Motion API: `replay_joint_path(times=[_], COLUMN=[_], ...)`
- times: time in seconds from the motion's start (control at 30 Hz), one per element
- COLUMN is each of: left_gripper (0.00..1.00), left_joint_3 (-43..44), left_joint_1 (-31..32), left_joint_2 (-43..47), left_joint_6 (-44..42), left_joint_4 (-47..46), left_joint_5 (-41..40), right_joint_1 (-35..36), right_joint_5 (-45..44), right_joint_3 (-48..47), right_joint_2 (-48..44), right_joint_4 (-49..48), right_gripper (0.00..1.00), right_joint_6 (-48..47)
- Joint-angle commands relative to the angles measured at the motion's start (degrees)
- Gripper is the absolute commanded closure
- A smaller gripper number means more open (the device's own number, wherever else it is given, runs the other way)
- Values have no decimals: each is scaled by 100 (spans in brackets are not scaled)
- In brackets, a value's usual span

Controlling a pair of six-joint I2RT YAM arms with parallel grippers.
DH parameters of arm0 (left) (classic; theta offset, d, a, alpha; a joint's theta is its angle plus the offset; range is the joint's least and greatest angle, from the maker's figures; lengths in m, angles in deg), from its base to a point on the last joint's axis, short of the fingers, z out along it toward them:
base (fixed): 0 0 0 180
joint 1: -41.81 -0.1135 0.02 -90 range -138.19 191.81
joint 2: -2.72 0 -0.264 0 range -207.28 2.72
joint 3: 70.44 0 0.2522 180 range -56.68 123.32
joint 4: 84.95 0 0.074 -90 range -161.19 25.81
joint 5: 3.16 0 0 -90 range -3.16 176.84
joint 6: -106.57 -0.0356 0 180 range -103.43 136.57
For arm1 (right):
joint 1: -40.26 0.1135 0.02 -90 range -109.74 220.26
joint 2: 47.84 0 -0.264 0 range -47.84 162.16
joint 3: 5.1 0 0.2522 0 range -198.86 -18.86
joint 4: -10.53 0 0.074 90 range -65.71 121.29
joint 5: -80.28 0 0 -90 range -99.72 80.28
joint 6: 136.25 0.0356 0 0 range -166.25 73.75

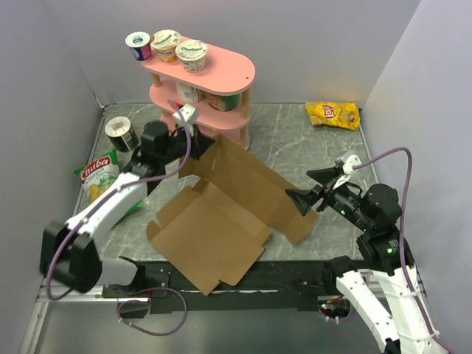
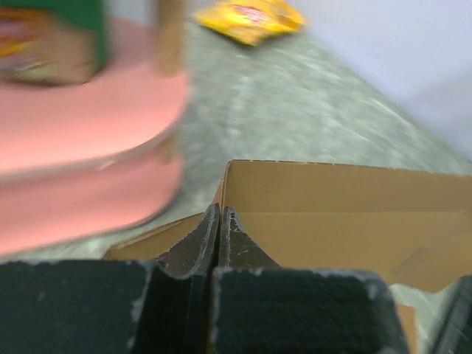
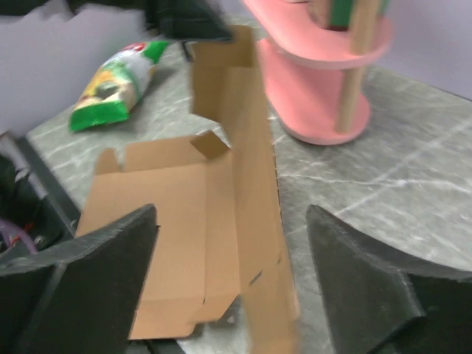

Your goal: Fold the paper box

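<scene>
The paper box [image 1: 221, 221] is a brown cardboard sheet with flaps, lying partly unfolded in the middle of the table. One long panel [image 3: 247, 147] stands raised along its far side. My left gripper [image 1: 198, 144] is at that panel's far-left end, beside the pink shelf. In the left wrist view its fingers [image 2: 220, 221] are shut on the upright cardboard edge [image 2: 346, 214]. My right gripper [image 1: 297, 183] is open at the box's right end. In its wrist view its fingers [image 3: 228, 251] are spread wide either side of the raised panel, touching nothing.
A pink three-tier shelf [image 1: 221, 74] with yogurt cups stands behind the box, close to the left gripper. A green snack bag [image 1: 99, 177] and a dark can [image 1: 119, 133] lie at the left. A yellow chip bag [image 1: 333, 114] lies at the back right. Walls enclose three sides.
</scene>
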Motion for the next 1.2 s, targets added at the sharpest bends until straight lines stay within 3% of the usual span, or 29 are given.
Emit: replay_joint_path(times=[0.0,0.23,0.4,0.53,0.83,1.03,1.17], left_gripper=[99,99,99,99,99,99,99], left_joint_3=[-843,-1592,-1531,-1390,-1302,-610,-177], left_joint_1=[64,362,688,705,811,820,767], left_joint_2=[947,1511,1388,1142,843,431,44], left_joint_6=[89,502,932,1337,2076,2243,2208], left_joint_4=[-1229,-1775,-1846,-2092,-2777,-2471,-2145], left_joint_5=[-1841,-3221,-4452,-4997,-5412,-5675,-5624], right_joint_1=[27,53,405,537,1134,1574,1653], right_joint_5=[-799,-1363,-2329,-2156,-2030,-2163,-3135], right_joint_3=[-14,4,-181,-286,-576,-821,-928], right_joint_2=[106,536,660,1063,2294,2857,2779], right_joint_4=[-501,-1098,-1255,-1651,-2652,-2962,-2402], right_gripper=[1,0,2,5,5,3,1], right_joint_6=[347,2094,3168,3766,4742,5287,4763])
